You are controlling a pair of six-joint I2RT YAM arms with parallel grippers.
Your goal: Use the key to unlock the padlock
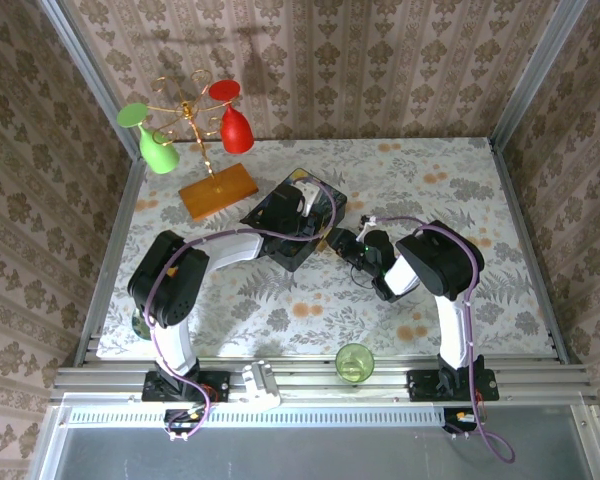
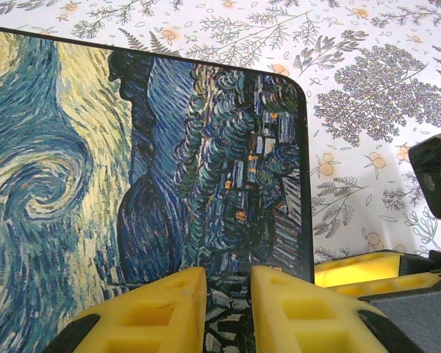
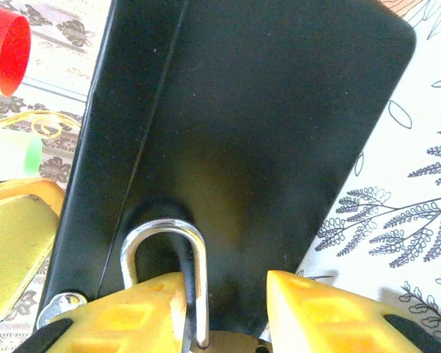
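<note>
Green glass [image 1: 158, 150] and red glass [image 1: 237, 130] hang on a thin gold stand [image 1: 185, 108] in the back left corner, close to the wall. The stand's wooden block [image 1: 217, 190] sits just beside the dark box [image 2: 169, 162]. From above, the left arm [image 1: 170, 280] reaches in and hides part of the box. The left gripper [image 2: 228, 278] hangs over the painted lid with its yellow fingers a little way apart, and nothing can be seen between them. The lid's left side runs off the left wrist view. The padlock [image 3: 165, 225] is at the box's black side, between the fingers of the right gripper [image 3: 231, 283], which stand partly apart. Its silver loop shows well, but its brass body is cut off at the bottom. I cannot tell if the fingers squeeze it or only sit around it. Both grippers crowd the box's right corner, with little room between them. Right of the right arm [image 1: 440, 260], the flowery tablecloth [image 1: 450, 180] lies bare to its edge. A green cup [image 1: 354, 362] stands at the near edge, between the arm bases.
</note>
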